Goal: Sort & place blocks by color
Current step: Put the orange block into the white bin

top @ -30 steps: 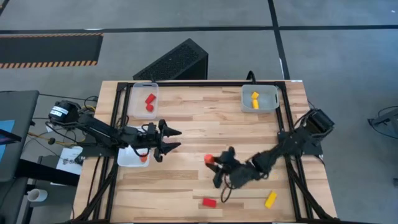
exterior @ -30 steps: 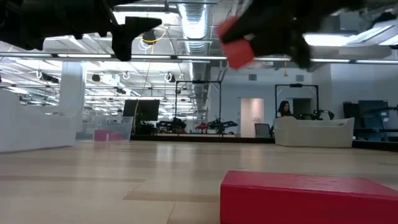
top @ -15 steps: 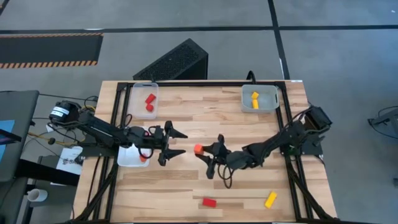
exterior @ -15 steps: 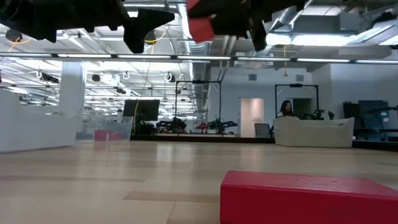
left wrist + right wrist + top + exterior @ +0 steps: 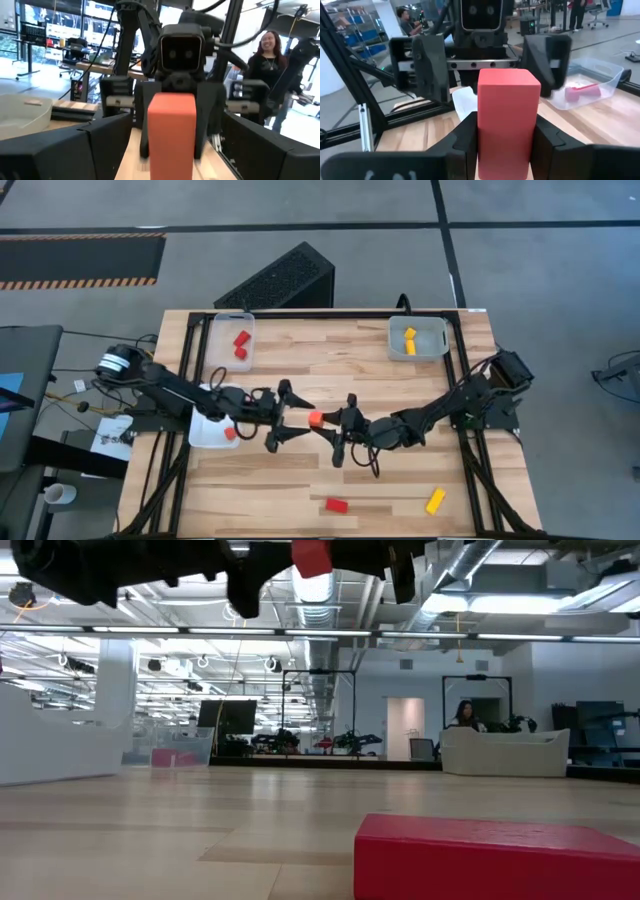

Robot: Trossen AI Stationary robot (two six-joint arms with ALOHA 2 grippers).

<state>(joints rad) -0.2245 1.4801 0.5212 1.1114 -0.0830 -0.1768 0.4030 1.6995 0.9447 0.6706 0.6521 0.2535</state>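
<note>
An orange block (image 5: pixel 315 418) hangs above the table's middle, with my right gripper (image 5: pixel 333 426) shut on it. It shows large in the right wrist view (image 5: pixel 508 115) and at the top of the low view (image 5: pixel 312 555). My left gripper (image 5: pixel 296 421) faces it from the left, open. Its fingers (image 5: pixel 60 150) stand on either side of the block (image 5: pixel 171 131) without touching it. A red block (image 5: pixel 336 505) and a yellow block (image 5: pixel 435 500) lie flat on the table near the front edge. My right gripper pinches the orange block by two opposite sides at its nearer end (image 5: pixel 486 142) between its two fingers (image 5: pixel 462 145). The fingers lie about level and come from the table's right. The block sticks out past the fingertips toward my left gripper, lifted clear of the table.
A clear tray (image 5: pixel 232 340) at the far left holds two red blocks. A grey tray (image 5: pixel 432 340) at the far right holds two yellow blocks. A third tray (image 5: pixel 208 432) at the left edge holds an orange block. People show in the room beyond.
My right gripper has carried the orange block up and toward the table's left, turning to point level at my left gripper. My left gripper has moved toward the table's right until its open fingers flank the block.
</note>
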